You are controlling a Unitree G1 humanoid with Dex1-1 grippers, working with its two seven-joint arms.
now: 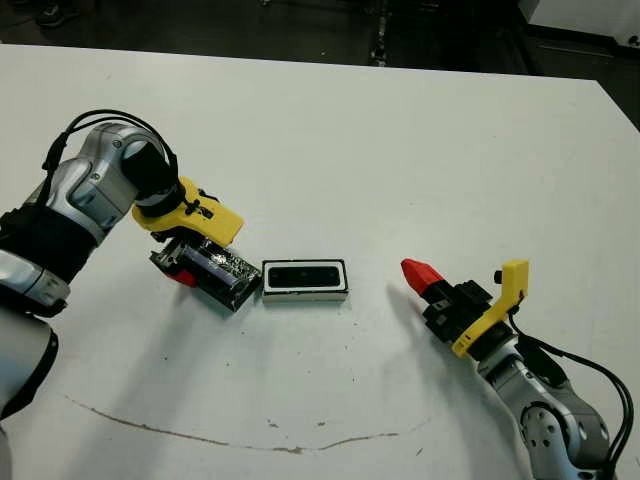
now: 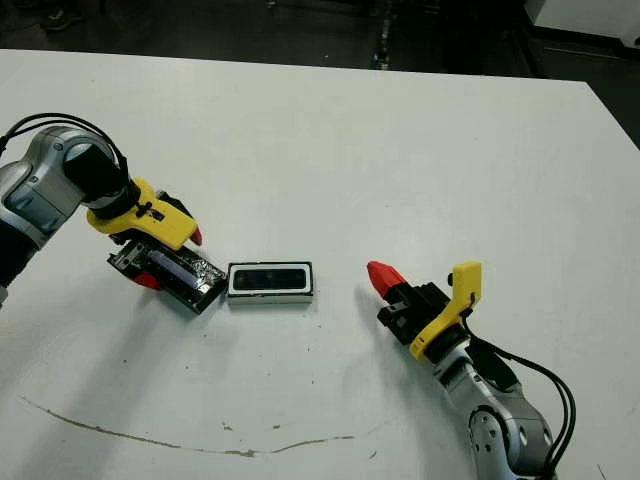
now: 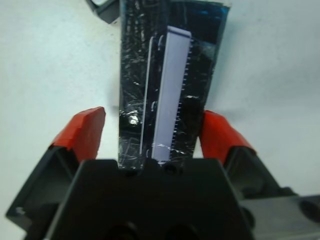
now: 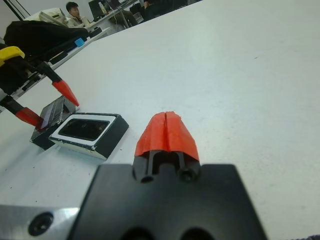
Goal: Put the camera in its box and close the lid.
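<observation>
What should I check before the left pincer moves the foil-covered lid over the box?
1. Small glossy black camera bar in the shallow white-rimmed box: ok.
2. Crinkled foil-surfaced black lid between the left pincer fingers: ok.
3. Firm grip on the lid: cannot tell; the fingers stand apart on either side.
4. Lid off the box, beside its end: ok, box not yet covered.
5. Right pincer shut, clear of the box: ok.

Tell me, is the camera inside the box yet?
Yes. The camera lies inside the box, framed by its white rim. The lid is off, beside it.
</observation>
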